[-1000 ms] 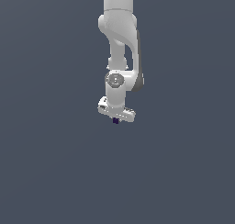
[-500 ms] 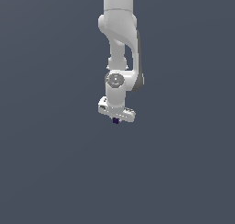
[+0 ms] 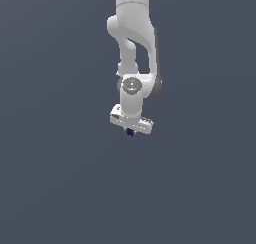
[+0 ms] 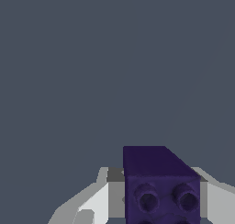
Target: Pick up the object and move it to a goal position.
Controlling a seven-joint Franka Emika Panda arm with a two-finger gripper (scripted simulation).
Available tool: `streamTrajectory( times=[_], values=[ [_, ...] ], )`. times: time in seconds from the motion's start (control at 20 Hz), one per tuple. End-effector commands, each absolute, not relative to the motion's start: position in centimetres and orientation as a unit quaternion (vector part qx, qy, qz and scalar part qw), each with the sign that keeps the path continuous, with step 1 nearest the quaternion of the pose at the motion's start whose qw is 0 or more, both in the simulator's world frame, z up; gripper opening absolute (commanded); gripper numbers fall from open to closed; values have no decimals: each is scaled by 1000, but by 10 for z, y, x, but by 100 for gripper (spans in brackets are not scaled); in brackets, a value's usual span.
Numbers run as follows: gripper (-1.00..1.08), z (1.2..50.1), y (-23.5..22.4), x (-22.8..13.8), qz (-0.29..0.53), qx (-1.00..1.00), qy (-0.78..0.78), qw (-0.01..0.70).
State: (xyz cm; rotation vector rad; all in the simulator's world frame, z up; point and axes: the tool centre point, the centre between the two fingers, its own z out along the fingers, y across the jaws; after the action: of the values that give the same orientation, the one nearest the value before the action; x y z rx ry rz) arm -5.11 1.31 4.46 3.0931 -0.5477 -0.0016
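The object is a small dark purple block point(image 3: 130, 132) with round studs on one face. In the exterior view it sits just under the white hand of my arm, near the middle of the picture. My gripper point(image 3: 130, 132) is shut on it. In the wrist view the block point(image 4: 158, 184) fills the space between my two white fingers point(image 4: 94, 202), one on each side, both touching it. The fingertips themselves are hidden behind the block and the hand.
A plain dark grey-blue surface point(image 3: 60, 178) fills both views. No other object, edge or marker shows. My white arm point(image 3: 134, 43) comes down from the top of the exterior view.
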Motion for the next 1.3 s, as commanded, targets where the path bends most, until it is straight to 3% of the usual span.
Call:
streamTrajectory(
  times=[0.0, 1.25],
  values=[
    [-100, 56, 24, -42, 0, 985, -174, 0],
    [-100, 197, 151, 71, 0, 985, -174, 1]
  ],
)
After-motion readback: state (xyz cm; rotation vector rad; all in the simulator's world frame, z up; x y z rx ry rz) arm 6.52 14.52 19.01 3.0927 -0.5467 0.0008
